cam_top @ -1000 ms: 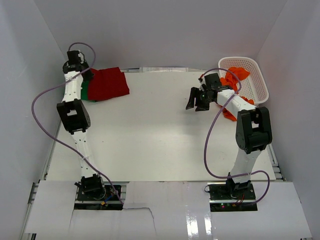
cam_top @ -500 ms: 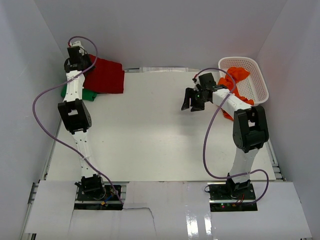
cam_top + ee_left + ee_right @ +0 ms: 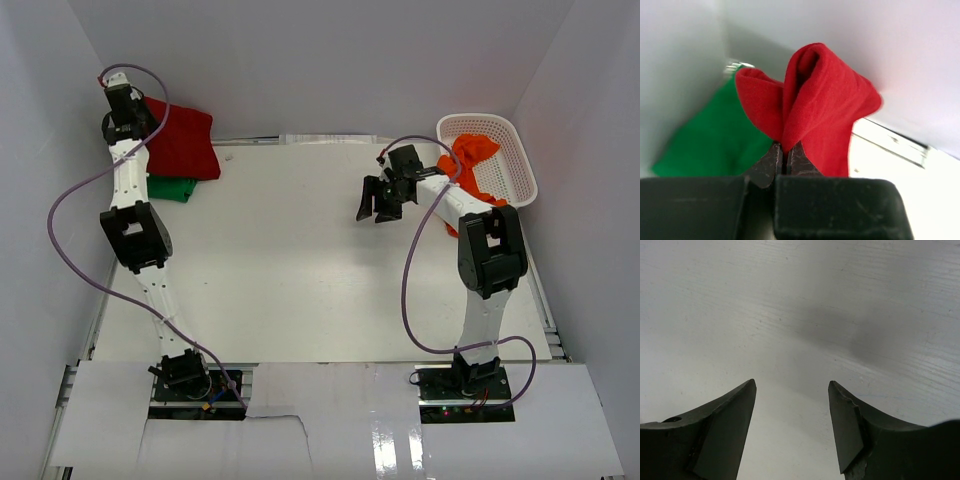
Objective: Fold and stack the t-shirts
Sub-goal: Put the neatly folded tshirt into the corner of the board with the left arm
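My left gripper (image 3: 786,150) is shut on the dark red t-shirt (image 3: 820,105), pinching a fold of it; it holds the shirt at the far left corner (image 3: 182,140). The bright green t-shirt (image 3: 168,188) lies folded under and in front of it, also seen in the left wrist view (image 3: 710,135). The orange t-shirt (image 3: 468,158) hangs over the near rim of the white basket (image 3: 512,150) at the far right. My right gripper (image 3: 375,200) is open and empty over bare table, left of the basket; in its wrist view (image 3: 792,390) only the table shows between the fingers.
White enclosure walls stand close on the left, back and right. Purple cables loop beside both arms. The white table top (image 3: 290,260) stretches between the arms.
My left gripper has lifted the dark red t-shirt up and to the far left, uncovering more of the green one. My right gripper has moved slightly left, away from the basket, still open.
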